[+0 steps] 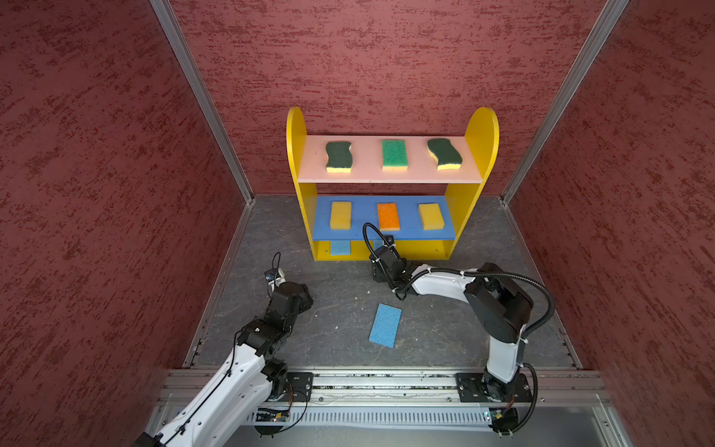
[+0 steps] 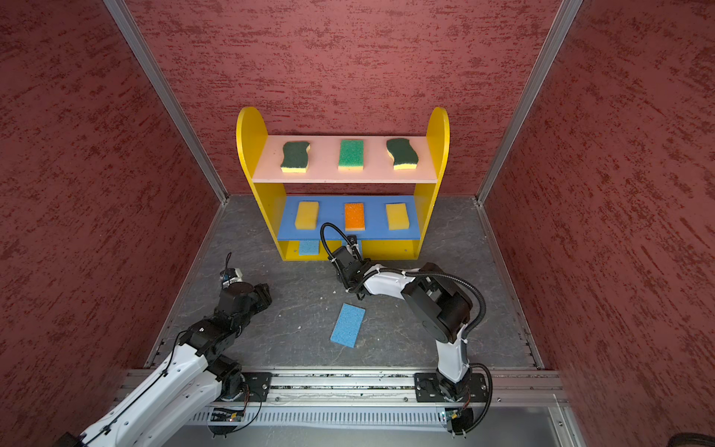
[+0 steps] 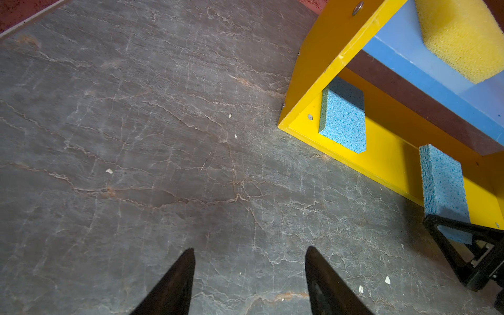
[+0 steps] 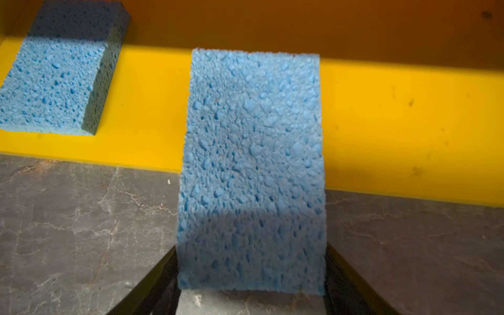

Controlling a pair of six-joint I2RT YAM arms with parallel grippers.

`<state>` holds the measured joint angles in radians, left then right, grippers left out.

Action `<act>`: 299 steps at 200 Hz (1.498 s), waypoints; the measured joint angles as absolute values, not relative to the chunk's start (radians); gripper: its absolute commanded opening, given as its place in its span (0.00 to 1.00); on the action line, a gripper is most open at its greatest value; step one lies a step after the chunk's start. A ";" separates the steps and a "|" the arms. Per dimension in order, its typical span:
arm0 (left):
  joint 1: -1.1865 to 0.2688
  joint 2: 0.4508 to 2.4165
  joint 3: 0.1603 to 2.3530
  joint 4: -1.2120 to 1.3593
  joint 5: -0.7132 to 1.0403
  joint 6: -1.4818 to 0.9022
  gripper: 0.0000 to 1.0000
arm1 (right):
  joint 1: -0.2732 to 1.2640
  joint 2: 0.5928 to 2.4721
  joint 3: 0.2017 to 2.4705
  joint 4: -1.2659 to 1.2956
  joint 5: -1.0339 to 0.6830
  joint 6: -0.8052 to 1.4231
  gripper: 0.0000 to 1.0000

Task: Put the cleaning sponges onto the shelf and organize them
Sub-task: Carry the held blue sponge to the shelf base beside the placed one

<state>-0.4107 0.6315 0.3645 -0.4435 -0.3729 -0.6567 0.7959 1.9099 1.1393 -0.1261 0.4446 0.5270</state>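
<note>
At the near lip of the shelf's [image 1: 296, 127] yellow bottom board [image 4: 381, 122], my right jaws are clenched on the near end of the held blue sponge [image 4: 252, 163], gripping it across its width. Its far end reaches over the board about midway along, to the right of the placed blue sponge [image 4: 51, 87]. Hazards, as I judge them: the foam is soft and held at one end only, so it may bow or twist when pushed in. Release at this depth would probably leave the near half overhanging the lip, and it could tip back onto the bench [image 1: 340, 309]. The gap under the blue middle board [image 1: 410, 216] is low, so my wrist or its cable loop [image 1: 364, 234] may catch that board's near edge. My right arm [image 1: 437, 280] reaches far and left from its base, elbow raised, wrist low at the shelf front. My left jaws stand released and empty above bare bench, left of the shelf. The loose blue sponge [image 1: 385, 325] lies on the bench, nearer than the shelf.
</note>
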 measured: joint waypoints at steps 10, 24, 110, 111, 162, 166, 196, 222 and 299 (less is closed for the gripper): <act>-0.411 0.632 0.364 -0.441 -0.373 -0.657 0.65 | 0.794 1.909 1.134 -0.104 0.458 0.528 0.76; -0.411 0.632 0.364 -0.440 -0.373 -0.657 0.65 | 0.794 1.909 1.116 -0.063 0.476 0.531 0.76; -0.411 0.632 0.358 -0.429 -0.377 -0.657 0.65 | 0.794 1.909 1.026 0.113 0.518 0.518 0.76; -0.411 0.632 0.358 -0.429 -0.377 -0.657 0.65 | 0.794 1.909 1.026 0.116 0.519 0.517 0.77; -0.411 0.643 0.358 -0.426 -0.380 -0.657 0.65 | 0.794 1.942 1.003 0.209 0.521 0.500 0.77; -0.411 0.643 0.358 -0.426 -0.380 -0.657 0.65 | 0.794 1.946 1.003 0.213 0.521 0.500 0.77; -0.411 0.645 0.358 -0.424 -0.384 -0.657 0.65 | 0.794 1.975 1.003 0.221 0.521 0.496 0.77; -0.411 0.656 0.358 -0.416 -0.385 -0.656 0.65 | 0.794 1.994 1.007 0.224 0.522 0.496 0.77; -0.411 0.669 0.358 -0.403 -0.387 -0.656 0.65 | 0.794 2.014 1.025 0.266 0.530 0.482 0.77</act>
